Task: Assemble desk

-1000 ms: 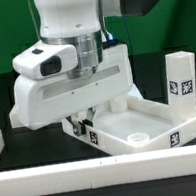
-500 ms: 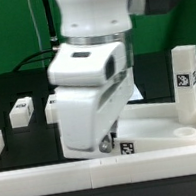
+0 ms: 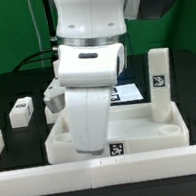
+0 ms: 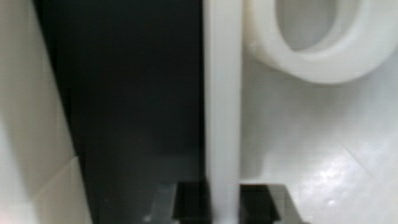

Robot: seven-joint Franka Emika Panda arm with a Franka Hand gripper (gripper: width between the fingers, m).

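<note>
Tool (image 4: 231, 205) closed on the desk top (image 3: 152, 139): the raised rim (image 4: 224, 100) runs between both dark fingertips (image 4: 196, 207), no gap showing. A round corner socket (image 4: 338, 35) lies just beside the grip. The top sits flat on the black counter (image 3: 14, 93), near the front rail (image 3: 56, 175). One leg (image 3: 161, 82) stands upright at its corner on the exterior view's right; whether it is seated, cannot tell. A loose leg (image 3: 22, 110) lies well apart. Judgement: slide flat and slowly, squeeze square to the rim, or the leg may topple.
</note>
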